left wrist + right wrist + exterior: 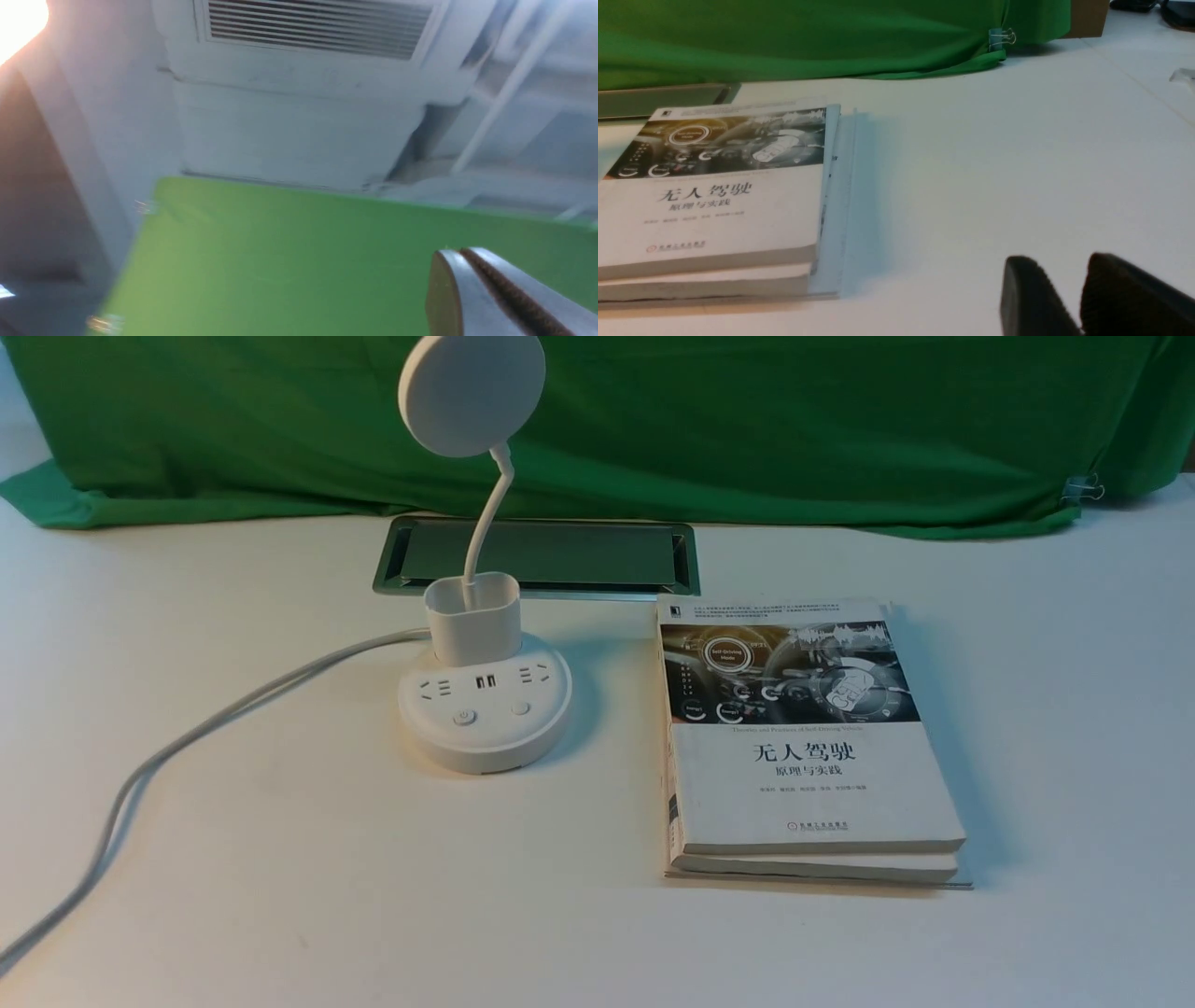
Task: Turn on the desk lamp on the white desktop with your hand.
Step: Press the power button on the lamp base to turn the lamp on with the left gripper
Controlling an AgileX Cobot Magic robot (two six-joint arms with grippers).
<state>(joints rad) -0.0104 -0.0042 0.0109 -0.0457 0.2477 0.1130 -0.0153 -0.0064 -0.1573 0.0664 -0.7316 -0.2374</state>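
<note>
The desk lamp stands left of centre on the white desktop. Its flat disc head rises on a bent neck from an oval cup and looks unlit. Two round buttons sit on the front of the round base, and a grey cord trails off to the left. No hand shows in the front view. In the left wrist view, my left gripper is shut and empty, pointing up at green cloth and ceiling. My right gripper hangs low over bare desktop to the right of the books, narrowly open and empty.
Two stacked books lie right of the lamp. A metal-framed cable slot sits just behind the lamp. Green cloth covers the back, with a binder clip at its right end.
</note>
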